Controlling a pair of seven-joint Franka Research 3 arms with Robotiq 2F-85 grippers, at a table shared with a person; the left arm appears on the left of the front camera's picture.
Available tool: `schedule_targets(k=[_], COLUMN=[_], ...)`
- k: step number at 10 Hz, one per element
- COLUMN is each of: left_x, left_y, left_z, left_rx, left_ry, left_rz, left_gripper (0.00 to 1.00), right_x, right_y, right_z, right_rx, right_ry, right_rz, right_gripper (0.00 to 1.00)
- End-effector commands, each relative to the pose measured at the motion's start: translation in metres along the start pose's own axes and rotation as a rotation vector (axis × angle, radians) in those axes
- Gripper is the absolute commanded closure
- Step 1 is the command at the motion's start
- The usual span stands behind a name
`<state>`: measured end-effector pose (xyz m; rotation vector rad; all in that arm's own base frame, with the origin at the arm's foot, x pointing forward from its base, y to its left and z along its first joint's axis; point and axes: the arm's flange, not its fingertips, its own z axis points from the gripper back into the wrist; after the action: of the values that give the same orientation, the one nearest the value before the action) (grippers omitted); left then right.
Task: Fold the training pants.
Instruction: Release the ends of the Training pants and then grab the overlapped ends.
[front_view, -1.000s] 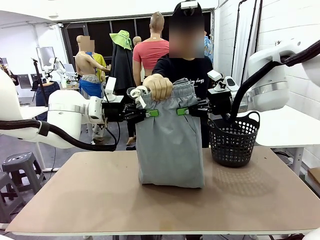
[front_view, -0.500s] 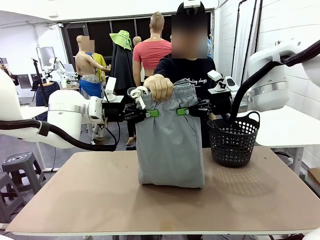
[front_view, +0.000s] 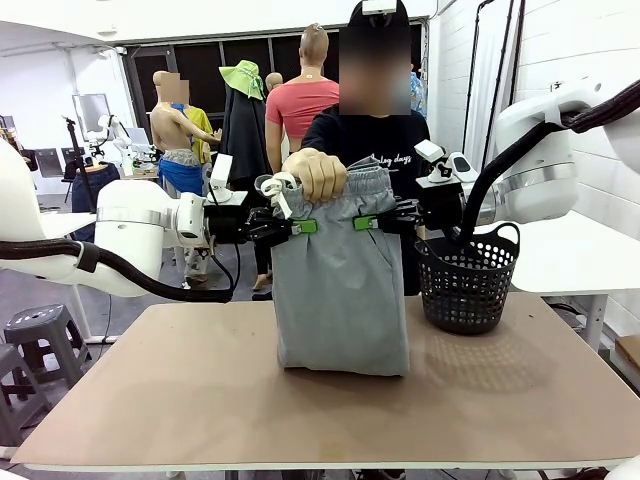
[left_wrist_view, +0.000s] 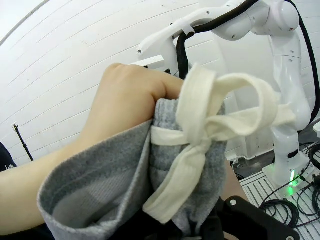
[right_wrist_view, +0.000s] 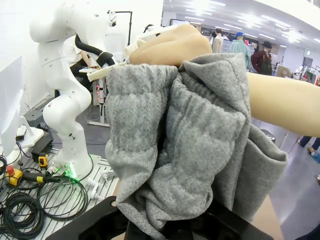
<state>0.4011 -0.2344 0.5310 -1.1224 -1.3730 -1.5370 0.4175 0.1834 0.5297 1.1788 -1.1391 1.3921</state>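
Grey jersey training pants (front_view: 340, 290) hang upright, bottom fold touching the bench (front_view: 150, 380); well above it left tool (front_view: 300, 227) and right tool (front_view: 368, 223) each clamp one side edge, a person's hand (front_view: 316, 172) gripping between.

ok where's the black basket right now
In the front view the black mesh basket stands on the table toward the robot's right and far side, right next to the training pants that are held upright.
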Motion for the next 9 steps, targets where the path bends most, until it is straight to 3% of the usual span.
schedule_targets(k=[1,5,6,9], left_x=[0.0025,-0.0003,-0.0008,-0.0009], left_y=[-0.0018,-0.0011,-0.0025,-0.0074], left_z=[-0.0003,0.0037,0.0043,0.0061], left_rx=[0.004,0.029,0.036,0.044], left_ry=[-0.010,-0.003,-0.002,-0.008], left_rz=[-0.013,0.014,0.019,0.037], left_gripper=[1.00,0.97,0.78,0.21], right_x=[0.0008,0.0012,0.0020,0.0033], right_y=[0.0031,0.0011,0.0012,0.0019], right_z=[0.0004,-0.0001,0.0007,0.0019], right_rx=[0.001,0.003,-0.005,0.005], right_ry=[-0.021,-0.009,-0.008,-0.005], right_rz=[0.010,-0.031,-0.042,-0.058], right_gripper=[1.00,1.00,0.86,0.29])
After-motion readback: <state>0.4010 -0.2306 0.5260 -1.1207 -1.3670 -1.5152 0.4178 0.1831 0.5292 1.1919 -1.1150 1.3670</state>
